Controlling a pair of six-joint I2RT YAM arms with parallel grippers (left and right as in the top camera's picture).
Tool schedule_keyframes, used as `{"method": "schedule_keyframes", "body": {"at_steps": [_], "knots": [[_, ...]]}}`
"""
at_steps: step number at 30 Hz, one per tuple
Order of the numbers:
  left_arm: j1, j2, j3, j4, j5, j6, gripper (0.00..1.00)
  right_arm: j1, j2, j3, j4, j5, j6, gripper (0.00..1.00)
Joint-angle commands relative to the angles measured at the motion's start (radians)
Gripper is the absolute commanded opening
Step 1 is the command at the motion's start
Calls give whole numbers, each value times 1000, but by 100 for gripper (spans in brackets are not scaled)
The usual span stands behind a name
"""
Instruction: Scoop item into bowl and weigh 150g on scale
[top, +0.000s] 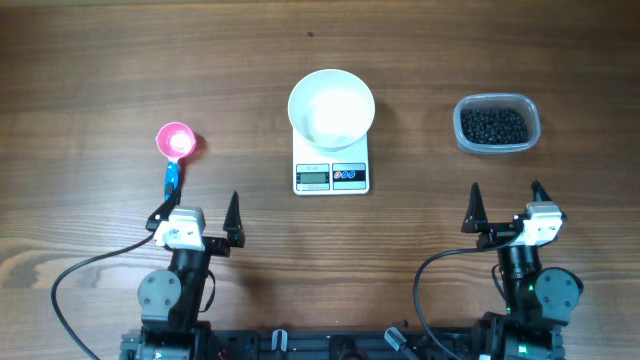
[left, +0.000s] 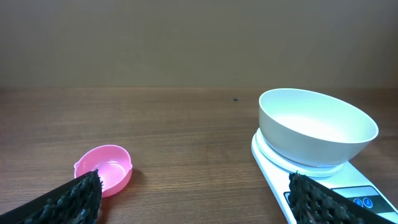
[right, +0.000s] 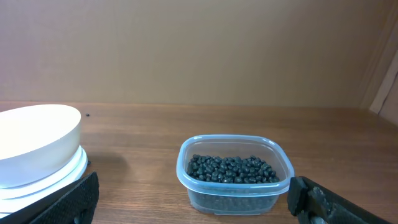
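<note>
The white bowl (top: 331, 108) (left: 316, 128) (right: 34, 142) sits empty on the white scale (top: 331, 175) (left: 273, 168) at the table's middle. Small black beads (top: 492, 125) (right: 231, 169) fill a clear plastic tub (top: 497, 124) (right: 235, 190) at the right. A pink scoop (top: 176, 141) (left: 107, 168) with a blue handle (top: 171, 178) lies at the left. My left gripper (top: 196, 213) (left: 193, 202) is open just in front of the scoop, nothing between its fingers. My right gripper (top: 507, 204) (right: 193, 202) is open too, empty, in front of the tub.
Bare wooden tabletop (top: 100, 80) surrounds the things. A black cable (top: 80, 280) loops at the front left and another (top: 430, 280) at the front right. A plain brown wall (right: 199, 50) stands behind the table.
</note>
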Motion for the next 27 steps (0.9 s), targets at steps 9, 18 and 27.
{"method": "schedule_keyframes", "body": {"at_steps": [9,18,27], "knots": [[-4,-8,-2,-3,-13,-2,100,5,-8,0,5,1,-2,100],[-3,142,143,-23,-13,-2,100,5,-8,0,5,1,-2,100],[10,727,665,-328,17,-27,100,5,-8,0,5,1,-2,100]]}}
